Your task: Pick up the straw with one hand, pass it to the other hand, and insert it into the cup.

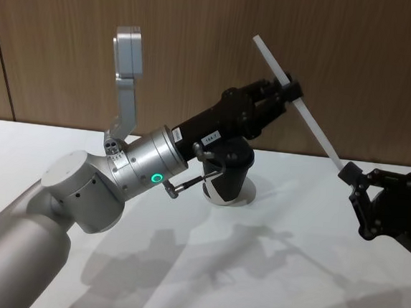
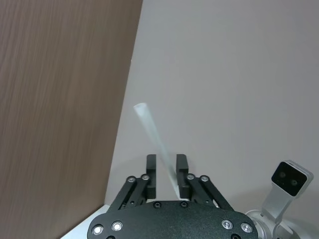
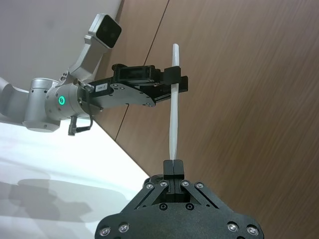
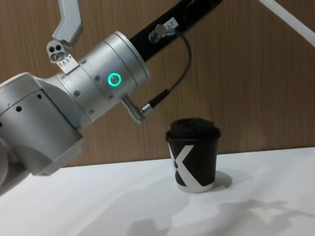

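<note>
Closest to us in the right wrist view, the plain black boxy right gripper (image 3: 173, 162) has its short black fingers (image 3: 169, 169) pressed together on the lower end of the long, thin white straw (image 3: 174, 114), which rises from them into the air. In the head view we see this gripper at the right, above the white tabletop (image 1: 289, 269). The straw slants up and to the left from it against the brown wood-panelled wall (image 1: 202, 24).

Higher along the straw, the long black left gripper (image 1: 292, 86) straddles it near its upper part. In the left wrist view its two fingers (image 2: 182, 172) stand apart with the straw passing between them. The straw lies close to one finger and has a clear gap to the other, so we read them as parted, not clamped. A short length of straw sticks out past them.

Behind those fingers the gripper carries a white label, then a silver cylindrical wrist with a lit green ring light (image 4: 113, 79). A thin grey cable (image 4: 183, 67) loops beneath it.

Below the left gripper, the small black paper cup (image 4: 195, 158) with a black domed lid and a white X-like mark stands upright on the tabletop, near the wall. The straw is held well above the cup and apart from it.
</note>
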Robot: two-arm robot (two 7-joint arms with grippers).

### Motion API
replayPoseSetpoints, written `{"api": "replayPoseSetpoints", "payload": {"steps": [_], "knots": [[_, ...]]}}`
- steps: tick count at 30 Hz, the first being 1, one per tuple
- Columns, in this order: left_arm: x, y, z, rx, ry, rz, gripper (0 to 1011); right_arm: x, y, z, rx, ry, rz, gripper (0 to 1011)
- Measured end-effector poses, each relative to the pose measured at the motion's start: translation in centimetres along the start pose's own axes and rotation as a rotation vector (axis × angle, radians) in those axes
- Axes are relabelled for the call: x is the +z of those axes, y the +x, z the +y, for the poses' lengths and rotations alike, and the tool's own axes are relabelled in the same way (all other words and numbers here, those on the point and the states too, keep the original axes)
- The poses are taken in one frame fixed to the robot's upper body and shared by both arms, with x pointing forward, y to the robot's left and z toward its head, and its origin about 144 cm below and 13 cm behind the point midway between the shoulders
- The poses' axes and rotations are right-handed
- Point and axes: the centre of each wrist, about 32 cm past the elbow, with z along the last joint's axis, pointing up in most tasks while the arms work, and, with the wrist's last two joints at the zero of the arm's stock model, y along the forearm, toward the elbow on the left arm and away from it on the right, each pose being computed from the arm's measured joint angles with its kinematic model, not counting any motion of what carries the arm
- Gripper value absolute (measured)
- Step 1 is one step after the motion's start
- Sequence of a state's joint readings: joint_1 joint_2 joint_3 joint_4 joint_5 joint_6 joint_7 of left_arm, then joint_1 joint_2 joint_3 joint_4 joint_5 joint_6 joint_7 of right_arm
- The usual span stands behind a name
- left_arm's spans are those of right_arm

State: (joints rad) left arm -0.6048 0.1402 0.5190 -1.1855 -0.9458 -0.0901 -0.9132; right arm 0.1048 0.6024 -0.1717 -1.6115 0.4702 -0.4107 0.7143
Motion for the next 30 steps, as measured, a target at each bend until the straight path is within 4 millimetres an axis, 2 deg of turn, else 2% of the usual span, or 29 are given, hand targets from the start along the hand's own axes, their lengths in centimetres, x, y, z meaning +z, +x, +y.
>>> {"api": "replayPoseSetpoints", "payload": {"steps": [6,15,23,30], "knots": [[-0.03,0.02,-0.02,-0.001,0.0,0.0,110,0.0,0.0,0.0,0.0,0.0,0.0,1],[-0.04,0.03,-0.05,-0.001,0.0,0.0,52,0.0,0.0,0.0,0.0,0.0,0.0,9],[-0.04,0.05,-0.06,-0.001,0.0,0.0,8,0.0,0.0,0.0,0.0,0.0,0.0,174],[-0.04,0.05,-0.05,0.0,0.0,0.0,4,0.0,0.0,0.0,0.0,0.0,0.0,423]]}}
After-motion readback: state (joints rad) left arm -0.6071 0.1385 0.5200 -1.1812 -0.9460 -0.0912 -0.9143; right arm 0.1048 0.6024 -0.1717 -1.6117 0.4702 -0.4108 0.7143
